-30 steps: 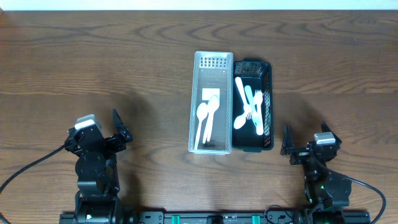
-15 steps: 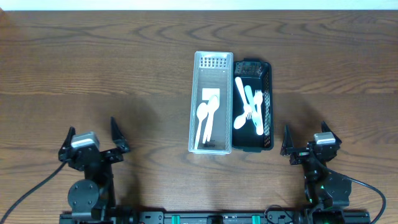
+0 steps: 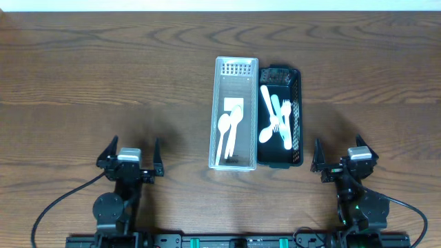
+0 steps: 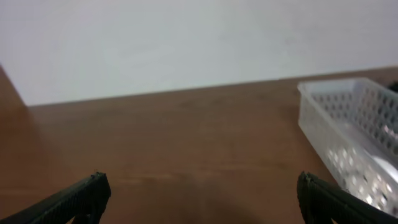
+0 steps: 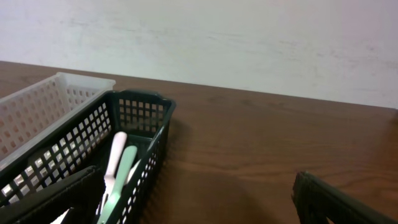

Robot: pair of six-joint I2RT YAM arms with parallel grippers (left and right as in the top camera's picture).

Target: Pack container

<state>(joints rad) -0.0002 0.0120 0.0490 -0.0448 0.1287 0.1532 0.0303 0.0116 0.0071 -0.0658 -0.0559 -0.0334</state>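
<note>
Sitting lengthwise on the desk point(image 3: 103, 83), the clear bin point(image 3: 234, 69) holds two white spoons point(image 3: 228, 131) laid side by side along it, bowls toward the far end, with a small white card point(image 3: 233, 103) just beyond them. Touching the clear bin's right wall stands the black basket point(image 3: 298, 103), a loose crossed heap of white and pale green plastic cutlery point(image 3: 274, 120) inside it. Well to the left of the clear bin and nearer the robot's base, the left claw point(image 3: 133, 153) hangs spread wide with nothing between its fingers point(image 4: 68, 200); its wrist view shows the clear bin's far corner off to the right. Beyond the black basket, on the far right of the clear bin, the right claw point(image 3: 339, 153) is likewise spread and empty, apart from both containers, with only bare wood between.
</note>
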